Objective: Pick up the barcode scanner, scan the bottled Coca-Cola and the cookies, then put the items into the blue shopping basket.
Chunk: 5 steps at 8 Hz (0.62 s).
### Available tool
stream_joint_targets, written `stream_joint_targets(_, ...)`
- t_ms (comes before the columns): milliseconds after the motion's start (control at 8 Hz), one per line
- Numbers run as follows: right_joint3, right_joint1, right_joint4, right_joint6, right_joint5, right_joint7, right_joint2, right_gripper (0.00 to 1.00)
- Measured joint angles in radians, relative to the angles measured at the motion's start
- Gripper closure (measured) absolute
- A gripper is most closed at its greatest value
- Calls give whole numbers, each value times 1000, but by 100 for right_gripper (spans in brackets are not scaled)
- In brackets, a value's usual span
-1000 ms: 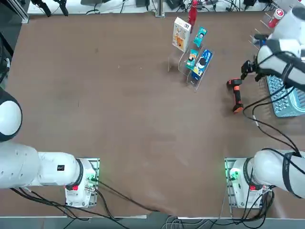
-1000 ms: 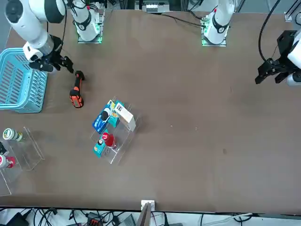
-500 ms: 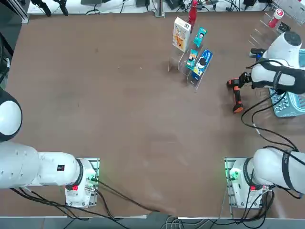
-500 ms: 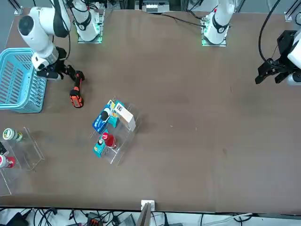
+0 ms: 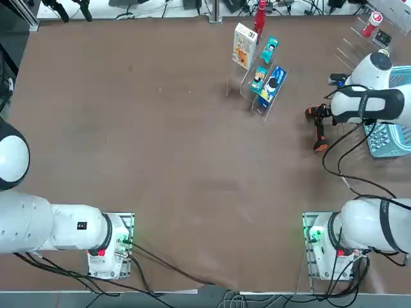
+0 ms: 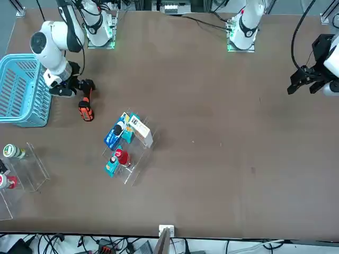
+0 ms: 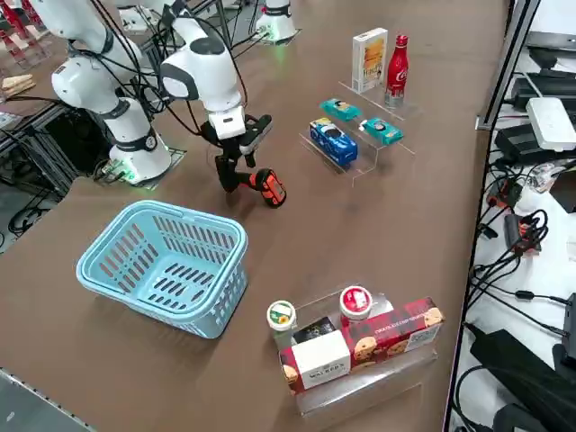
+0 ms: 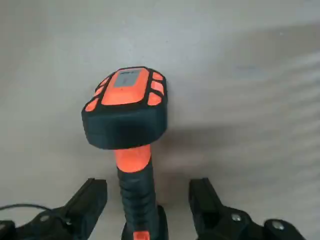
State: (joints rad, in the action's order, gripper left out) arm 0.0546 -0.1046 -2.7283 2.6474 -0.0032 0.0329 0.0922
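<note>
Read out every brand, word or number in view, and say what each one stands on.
"Coca-Cola", running along the slim red bottle, though its letters are small.
Too small to read: the print on the white box, the blue packet, the teal packets and the scanner's grey label.

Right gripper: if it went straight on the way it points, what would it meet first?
Likely the barcode scanner's handle, between the right gripper's open fingers; beyond it, the tabletop. Exact depth is unclear.
</note>
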Motion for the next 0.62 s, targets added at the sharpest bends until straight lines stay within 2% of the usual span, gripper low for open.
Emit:
stream_joint_targets(500,4,11,2,122,0,-4,-114,2)
stream_joint_targets(625,4,14,3,125,0,-9,-123,23)
